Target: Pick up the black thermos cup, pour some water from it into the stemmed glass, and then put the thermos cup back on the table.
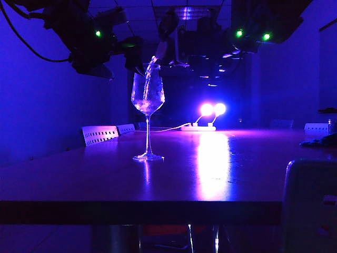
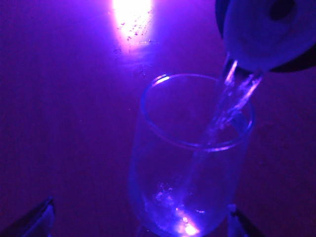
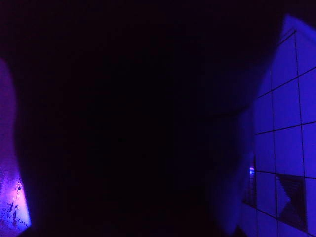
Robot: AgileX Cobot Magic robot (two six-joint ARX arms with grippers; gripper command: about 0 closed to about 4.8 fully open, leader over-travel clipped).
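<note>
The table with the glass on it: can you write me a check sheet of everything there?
Surface: table is glossy and mirrors the purple lights.
Job's things: glass stands upright; the tipped thermos pours water into it.
Clutter: dark things at the far right edge, too dim to name.
End effectors: left end effector is open beside the glass, not touching it; right end effector holds the thermos up.
Cables: white cable runs to a power strip with two glowing lamps.
Surroundings: dark room, chairs along the table.
</note>
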